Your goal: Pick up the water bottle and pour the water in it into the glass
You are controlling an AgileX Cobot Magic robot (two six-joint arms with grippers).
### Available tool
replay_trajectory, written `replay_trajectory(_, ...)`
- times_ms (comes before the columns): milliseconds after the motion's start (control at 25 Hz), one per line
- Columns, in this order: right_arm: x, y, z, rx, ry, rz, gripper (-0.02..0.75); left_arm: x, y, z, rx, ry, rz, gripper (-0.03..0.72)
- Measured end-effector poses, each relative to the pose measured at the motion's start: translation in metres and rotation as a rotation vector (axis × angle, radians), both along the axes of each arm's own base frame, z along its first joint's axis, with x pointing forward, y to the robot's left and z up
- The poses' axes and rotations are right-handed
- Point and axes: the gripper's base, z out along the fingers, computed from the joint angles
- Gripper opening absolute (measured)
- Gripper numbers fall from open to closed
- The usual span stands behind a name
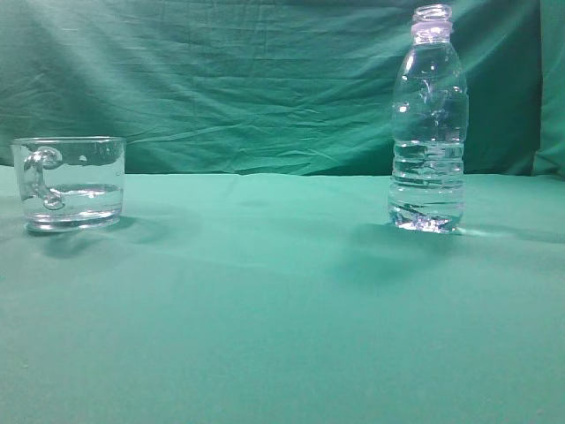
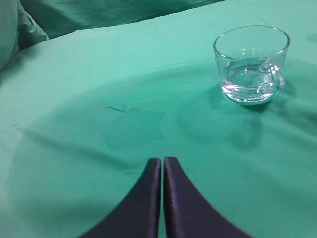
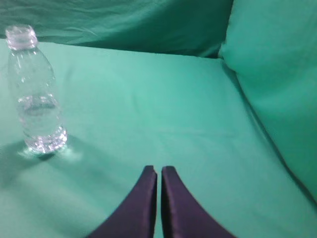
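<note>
The water bottle (image 1: 427, 132) stands upright and uncapped on the green cloth at the right of the exterior view, with water (image 1: 426, 199) in its lower part. It also shows in the right wrist view (image 3: 35, 94), far left of my right gripper (image 3: 159, 169), which is shut and empty. The glass (image 1: 71, 181) sits at the left of the exterior view, handle toward the camera, with a little water in it. In the left wrist view the glass (image 2: 251, 64) is ahead and to the right of my left gripper (image 2: 162, 160), which is shut and empty. Neither gripper shows in the exterior view.
The green cloth (image 1: 265, 291) covers the table and hangs as a wrinkled backdrop (image 1: 221, 79). A raised cloth-covered side (image 3: 277, 74) stands to the right of the right gripper. A faint damp-looking patch (image 2: 133, 126) marks the cloth ahead of the left gripper.
</note>
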Motion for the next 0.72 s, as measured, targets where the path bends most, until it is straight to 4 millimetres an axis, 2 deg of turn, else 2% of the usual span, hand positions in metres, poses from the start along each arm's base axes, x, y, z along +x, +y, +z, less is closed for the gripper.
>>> replay_trajectory(160,0.000,-0.002,-0.033,-0.001,0.054,-0.033,0.000,0.000,0.000,0.000,0.000,0.000,0.000,0.000)
replay_trajectory(280,0.001,-0.002,-0.051,-0.003,0.101,-0.035,0.000,0.000,0.000,0.000,0.000,0.000,0.000,0.000)
replay_trajectory(720,0.003,-0.001,-0.050,0.003,0.049,-0.034,0.000,0.000,0.000,0.000,0.000,0.000,0.000,0.000)
